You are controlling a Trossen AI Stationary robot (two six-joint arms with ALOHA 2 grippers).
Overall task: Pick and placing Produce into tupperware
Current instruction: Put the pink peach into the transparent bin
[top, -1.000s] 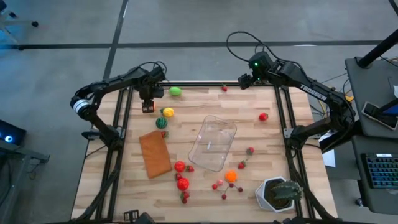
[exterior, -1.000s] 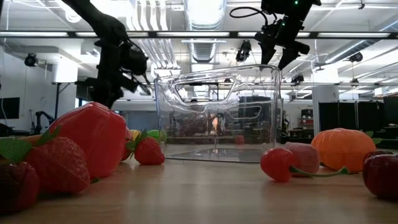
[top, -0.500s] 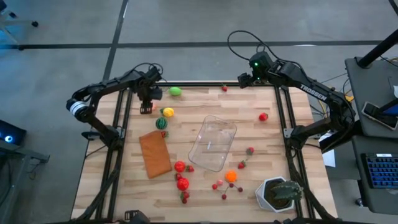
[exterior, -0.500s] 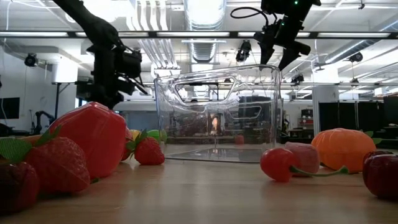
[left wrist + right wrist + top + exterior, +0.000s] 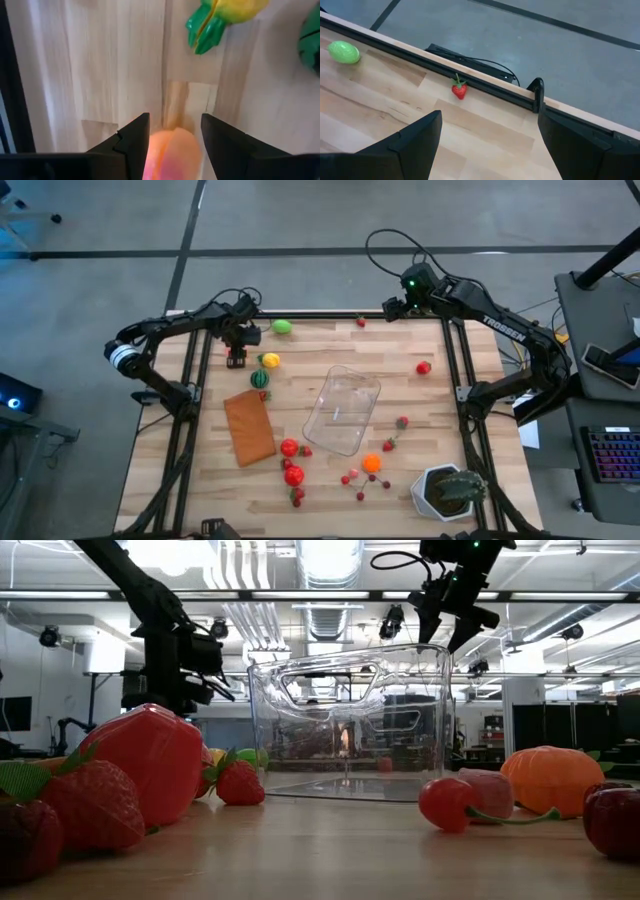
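Note:
My left gripper (image 5: 237, 358) hangs over the table's far left part, pointing down, part open just above an orange-pink peach (image 5: 172, 152). Just to its right lie a yellow fruit (image 5: 269, 361) and a dark green one (image 5: 259, 378). The clear tupperware (image 5: 342, 410) lies on the middle of the table. More produce is scattered around it: a green fruit (image 5: 283, 327), red tomatoes (image 5: 289, 447) and an orange piece (image 5: 371, 463). My right gripper (image 5: 392, 308) hovers open over the far edge, above a small strawberry (image 5: 459, 90). My left gripper has not closed its two fingers on the peach (image 5: 152, 150). The fingers (image 5: 135, 137) come from above, pointing down. The big red fruit hides the peach in the low view.
A flat brown-orange rectangle (image 5: 249, 427) lies left of the tupperware. A white pot with a green plant (image 5: 450, 490) stands at the near right corner. Cherries and strawberries lie near the front edge (image 5: 360, 480). A red fruit (image 5: 424, 367) lies at the right.
My left gripper has sunk toward the peach, drifted a little toward the table's left edge and rolled slightly. Its opening has stayed the same.

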